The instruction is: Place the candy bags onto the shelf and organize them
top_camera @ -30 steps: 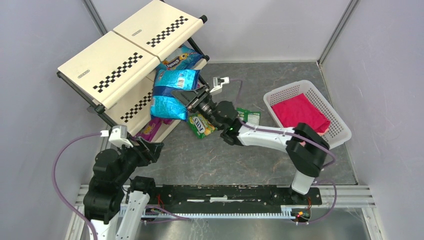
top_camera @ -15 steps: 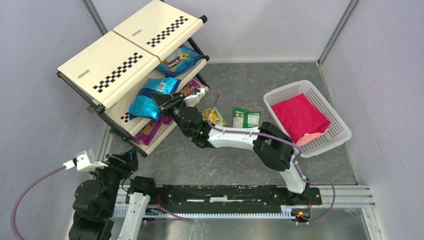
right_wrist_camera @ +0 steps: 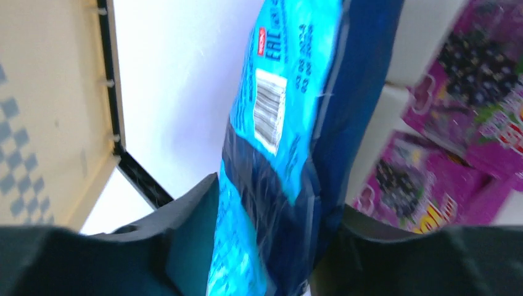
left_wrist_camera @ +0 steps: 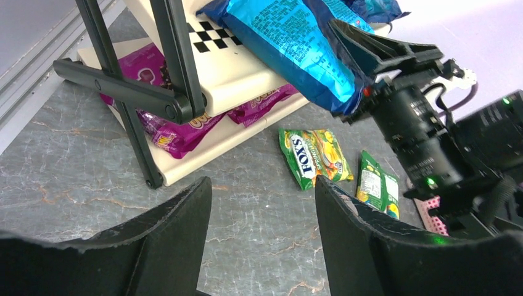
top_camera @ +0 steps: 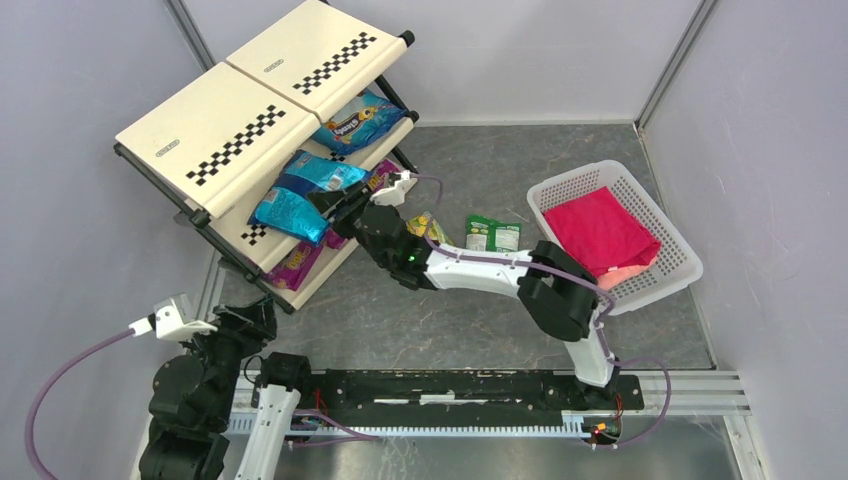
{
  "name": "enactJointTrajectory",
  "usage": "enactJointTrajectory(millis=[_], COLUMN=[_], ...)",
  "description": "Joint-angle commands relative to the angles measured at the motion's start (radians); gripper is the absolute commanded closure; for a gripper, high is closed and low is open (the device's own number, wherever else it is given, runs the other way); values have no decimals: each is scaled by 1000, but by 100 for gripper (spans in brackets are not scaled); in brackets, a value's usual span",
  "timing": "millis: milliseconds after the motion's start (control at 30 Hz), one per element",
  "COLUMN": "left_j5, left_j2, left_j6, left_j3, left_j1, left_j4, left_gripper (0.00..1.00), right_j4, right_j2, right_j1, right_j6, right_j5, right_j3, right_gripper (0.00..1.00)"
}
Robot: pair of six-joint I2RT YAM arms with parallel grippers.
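In the top view, the large slanted shelf (top_camera: 215, 130) of cream panels with black-and-white checkered stripes on a black tube frame is seen at the far left of the grey marbled table (top_camera: 450, 320). A glossy blue candy pouch (top_camera: 300, 200) lies on the middle tier. The right gripper (top_camera: 335, 205) is held at the pouch's end nearer the arm. A second blue fruit-printed pouch (top_camera: 355, 120) lies further back on the shelf under the top panel. Magenta grape pouches (top_camera: 295, 262) are seen on the bottom tier. A green-yellow pouch (top_camera: 430, 230) and a green pouch (top_camera: 493, 235) lie flat on the table. A white lattice basket (top_camera: 670, 240) with a pink-red cloth (top_camera: 600, 230) stands at the right. The left gripper (top_camera: 255, 318) is held raised at the near left, apart from the shelf.

In the left wrist view, the left gripper's fingers (left_wrist_camera: 185, 216) are spread, with nothing between them. The blue candy pouch is seen resting on the checkered panel, its end reaching past the panel's front edge. One dark finger of the right gripper lies over it.

In the right wrist view, the blue candy pouch fills the gap between the right gripper's fingers (right_wrist_camera: 185, 222). Whether it is pinched or loose cannot be told. The magenta grape pouches are seen beyond it at the right.
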Motion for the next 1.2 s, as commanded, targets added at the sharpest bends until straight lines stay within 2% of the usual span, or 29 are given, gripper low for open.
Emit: enactJointTrajectory(millis=[0,67,167,300,467,700,933,1067,1167], left_j5=[19,31,39,32,33,34,24,22,23], left_j2=[25,27,28,30,40,40,39,40,40], left_j6=[-37,-42,-47,-47,-40,-40,-33,-30,-30], left_j3=[-28,-36,-47,-44,-28,-17,-10,-8,-12], left_j1=[-4,-4,-4,-4,-4,-2,-2,-2,-2], left_j4=[43,52,60,66,61,51,43,41,42], left_gripper=[32,32,32,32,32,32,32,32,32], right_j4=[62,73,101,136,165,182,97,36,-7], right_j2=[-179,-230,-273,-254,-159,-11,74,169,200], right_j1=[-13,-22,-28,-32,-29,-14,-10,-24,-27], right_j6=[-53,-73,-92,-85,-35,2,-33,-60,-85], right_j5=[-169,-216,-254,-298,-342,-273,-143,-170,-171], right_j3=[-142,-219,-293,-299,-209,-35,119,273,328], right_gripper=[41,36,35,45,65,88,89,92,93])
